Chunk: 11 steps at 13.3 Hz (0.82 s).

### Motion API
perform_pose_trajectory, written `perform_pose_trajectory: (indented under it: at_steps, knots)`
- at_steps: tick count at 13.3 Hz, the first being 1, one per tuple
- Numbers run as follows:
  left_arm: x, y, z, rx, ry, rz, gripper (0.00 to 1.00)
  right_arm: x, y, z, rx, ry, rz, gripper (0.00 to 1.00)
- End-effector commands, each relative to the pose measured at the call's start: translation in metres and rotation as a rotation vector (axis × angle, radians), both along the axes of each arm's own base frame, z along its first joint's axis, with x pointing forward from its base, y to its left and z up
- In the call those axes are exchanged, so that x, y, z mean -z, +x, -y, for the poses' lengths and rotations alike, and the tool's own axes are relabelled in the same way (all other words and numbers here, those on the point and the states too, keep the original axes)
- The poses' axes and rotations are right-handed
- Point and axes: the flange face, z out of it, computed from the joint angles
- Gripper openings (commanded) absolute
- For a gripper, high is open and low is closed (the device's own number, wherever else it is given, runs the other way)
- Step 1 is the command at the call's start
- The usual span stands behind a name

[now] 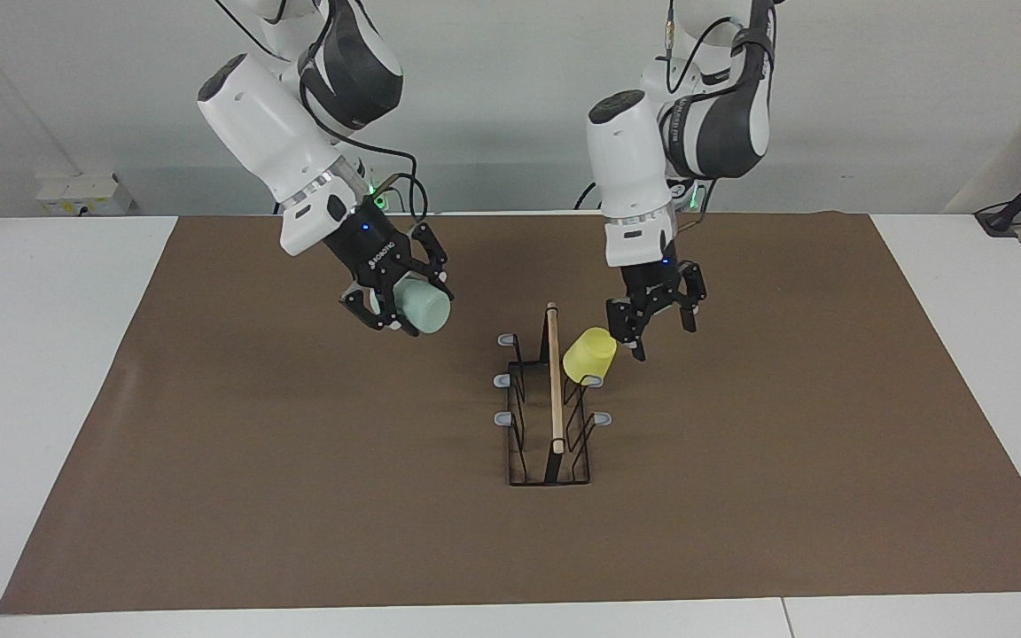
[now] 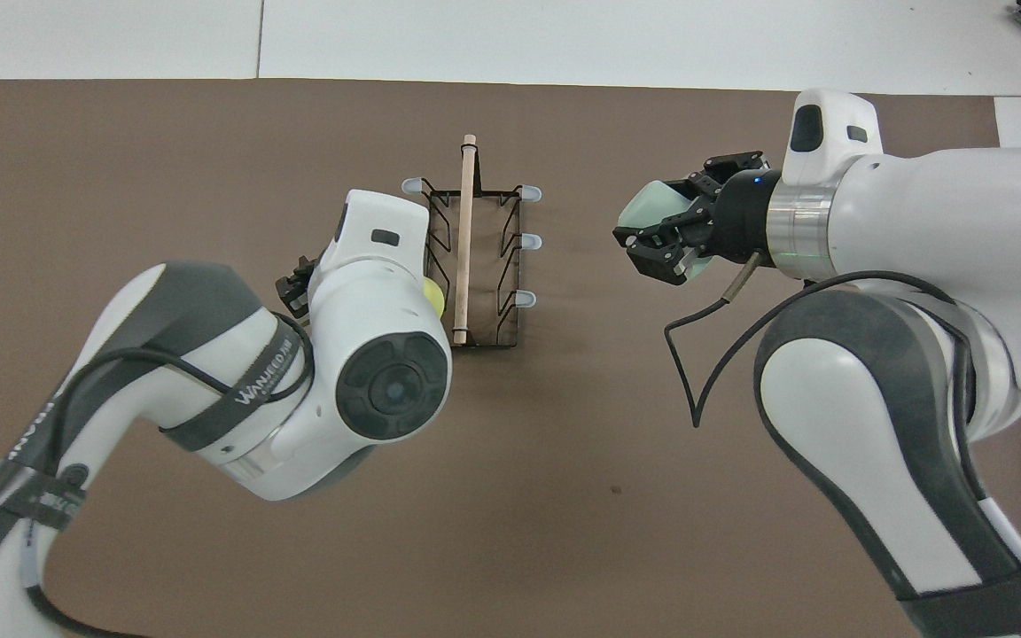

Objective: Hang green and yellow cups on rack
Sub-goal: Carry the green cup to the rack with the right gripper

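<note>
The black wire rack (image 1: 550, 443) (image 2: 475, 332), with a wooden rod (image 1: 554, 381) along its top, stands mid-mat. The yellow cup (image 1: 588, 354) (image 2: 432, 298) hangs tilted on the prong nearest the robots, on the side toward the left arm's end. My left gripper (image 1: 661, 332) hovers open just beside that cup without touching it. In the overhead view its own wrist hides most of it. My right gripper (image 1: 400, 306) (image 2: 661, 235) is up in the air over the mat toward the right arm's end, shut on the pale green cup (image 1: 422, 306) (image 2: 648, 206), whose mouth is tipped sideways.
A brown mat (image 1: 298, 496) covers most of the white table (image 1: 32, 354). Grey-tipped prongs (image 1: 502, 381) on the rack's side toward the right arm stand bare. A white power strip (image 1: 76, 190) lies by the wall near the right arm's base.
</note>
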Motion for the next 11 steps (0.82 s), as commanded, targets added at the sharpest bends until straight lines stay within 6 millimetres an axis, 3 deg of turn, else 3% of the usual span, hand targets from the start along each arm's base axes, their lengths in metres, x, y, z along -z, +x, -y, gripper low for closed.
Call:
perform_pose_trajectory:
  at_steps: [1,4,6,9,11]
  knots:
    - [-0.020,0.021,-0.055,0.104,-0.018,-0.074,1.00,0.003,-0.008,0.025,-0.043,0.103,0.082,0.00]
    - [-0.036,0.037,-0.136,0.200,-0.068,-0.137,1.00,0.022,-0.018,0.043,-0.062,0.218,0.142,0.00]
    - [-0.042,0.039,-0.183,0.222,-0.096,-0.166,1.00,0.050,-0.023,0.049,-0.049,0.333,0.184,0.00]
    - [-0.046,0.038,-0.227,0.238,-0.110,-0.197,1.00,0.099,-0.031,0.041,0.011,0.499,0.270,0.00]
    - [-0.047,0.037,-0.250,0.290,-0.096,-0.236,1.00,0.111,-0.034,0.016,0.075,0.600,0.298,0.00]
